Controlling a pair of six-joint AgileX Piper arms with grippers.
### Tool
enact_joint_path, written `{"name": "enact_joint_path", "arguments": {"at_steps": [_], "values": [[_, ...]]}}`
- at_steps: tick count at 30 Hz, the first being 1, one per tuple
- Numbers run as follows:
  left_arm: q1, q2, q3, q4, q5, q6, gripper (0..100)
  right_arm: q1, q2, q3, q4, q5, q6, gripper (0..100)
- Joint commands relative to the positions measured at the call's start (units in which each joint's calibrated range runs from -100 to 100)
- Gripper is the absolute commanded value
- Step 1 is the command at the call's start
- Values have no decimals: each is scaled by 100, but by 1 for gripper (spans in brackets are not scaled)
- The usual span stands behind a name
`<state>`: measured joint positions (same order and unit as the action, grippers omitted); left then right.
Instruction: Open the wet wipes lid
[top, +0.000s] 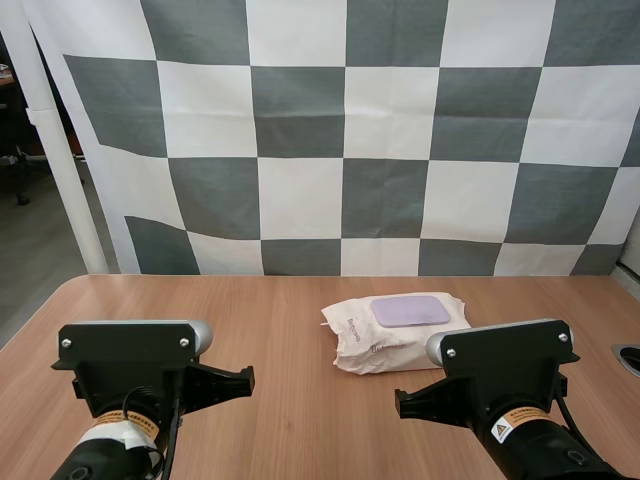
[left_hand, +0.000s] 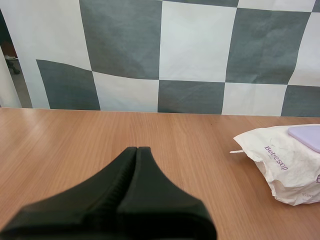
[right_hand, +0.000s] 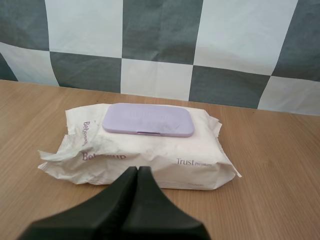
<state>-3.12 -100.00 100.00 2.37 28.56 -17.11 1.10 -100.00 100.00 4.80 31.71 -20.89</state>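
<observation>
A white pack of wet wipes (top: 395, 335) lies flat on the wooden table (top: 280, 330), right of centre, with its lilac lid (top: 411, 310) shut on top. My right gripper (right_hand: 137, 171) is shut on nothing, its fingers together as one dark wedge just short of the pack (right_hand: 145, 145), facing the front edge of the lid (right_hand: 148, 120). My left gripper (left_hand: 136, 151) is also shut and empty, over bare wood to the left of the pack (left_hand: 285, 162). In the high view both arms' wrists sit at the near edge, the left arm (top: 135, 385) and the right arm (top: 500, 385).
A white post (top: 55, 150) stands at the far left beyond the table. A dark round fitting (top: 628, 357) sits at the table's right edge. Bare wood stretches left of the pack and in front of it.
</observation>
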Motion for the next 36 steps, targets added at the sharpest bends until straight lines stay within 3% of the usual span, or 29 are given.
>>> {"name": "enact_joint_path", "arguments": {"at_steps": [1, 19, 24, 31, 36], "values": [[2, 0, 0, -132, 256, 6, 0, 5, 0, 0, 299, 5, -34, 0], [2, 0, 0, -143, 256, 6, 0, 5, 0, 0, 299, 5, -34, 0], [2, 0, -30, -144, 300, 6, 0, 5, 0, 0, 252, -813, -34, 0], [2, 0, -864, -79, 340, 6, 0, 5, 0, -135, 120, -971, -43, 0], [2, 0, -1385, -79, 340, 6, 0, 5, 0, -728, -480, -587, -43, 0]]}}
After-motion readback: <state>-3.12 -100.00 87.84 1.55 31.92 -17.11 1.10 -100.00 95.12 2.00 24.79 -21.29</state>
